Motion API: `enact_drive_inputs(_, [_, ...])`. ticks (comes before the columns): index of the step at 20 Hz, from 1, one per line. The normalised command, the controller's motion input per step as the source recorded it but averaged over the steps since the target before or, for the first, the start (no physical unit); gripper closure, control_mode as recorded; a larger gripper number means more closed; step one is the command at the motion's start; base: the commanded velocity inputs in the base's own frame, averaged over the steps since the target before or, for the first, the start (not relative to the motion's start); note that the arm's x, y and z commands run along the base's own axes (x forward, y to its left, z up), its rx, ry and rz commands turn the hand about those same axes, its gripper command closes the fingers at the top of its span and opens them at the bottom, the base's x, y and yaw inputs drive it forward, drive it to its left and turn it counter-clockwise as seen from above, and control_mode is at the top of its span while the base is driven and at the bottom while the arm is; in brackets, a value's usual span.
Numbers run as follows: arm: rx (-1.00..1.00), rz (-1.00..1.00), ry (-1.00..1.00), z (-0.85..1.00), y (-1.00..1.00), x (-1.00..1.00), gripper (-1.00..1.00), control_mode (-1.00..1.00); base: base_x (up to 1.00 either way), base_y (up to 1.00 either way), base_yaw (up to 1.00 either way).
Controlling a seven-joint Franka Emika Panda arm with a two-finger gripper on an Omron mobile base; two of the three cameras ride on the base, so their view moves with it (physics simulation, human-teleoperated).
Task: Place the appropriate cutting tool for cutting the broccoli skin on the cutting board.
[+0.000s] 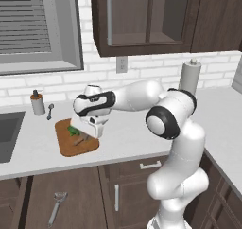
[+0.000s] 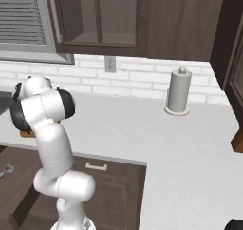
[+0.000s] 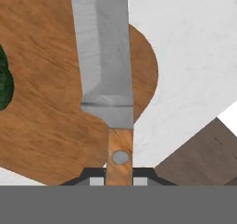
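gripper [image 3: 119, 181]: fingertips pressed against both sides of the knife's wooden handle, no gap showing; it has hold of the knife. In the left base view the hand hangs low over the cutting board.
knife [image 3: 105, 56]: brown handle with a metal rivet sits between the fingertips, grey blade runs away from the hand across the board toward its rounded corner. Whether the blade touches the wood, cannot tell.
cutting board [image 1: 66, 147]: brown wood, rounded corners, flat on the light counter [image 1: 123, 138] just right of the sink [image 1: 9, 136]. In the right base view the arm hides all but a brown sliver of it.
broccoli [image 1: 73, 130]: dark-green lump on the board, beside the blade, partly under the hand; in the hand view it shows at the left edge.
spoon [image 1: 49, 111]: small, grey, on the counter behind the board, next to the soap dispenser [image 1: 37, 103].
metal utensil [image 1: 56, 206]: all grey, in the open drawer below the counter.
paper towel roll [image 2: 179, 91]: upright by the back wall, well apart from the board.
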Motion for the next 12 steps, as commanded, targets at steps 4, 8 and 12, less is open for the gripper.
enact_drive_inputs(4, [0.00,0.00,0.00,-0.29,0.14,0.10,1.00,-1.00,0.00,0.00,0.00])
enact_drive_inputs(8, [0.00,0.00,0.00,-0.35,0.17,0.09,1.00,-1.00,0.00,0.00,0.00])
enact_drive_inputs(12, [0.00,0.00,0.00,-0.32,0.24,0.11,1.00,-1.00,0.00,0.00,0.00])
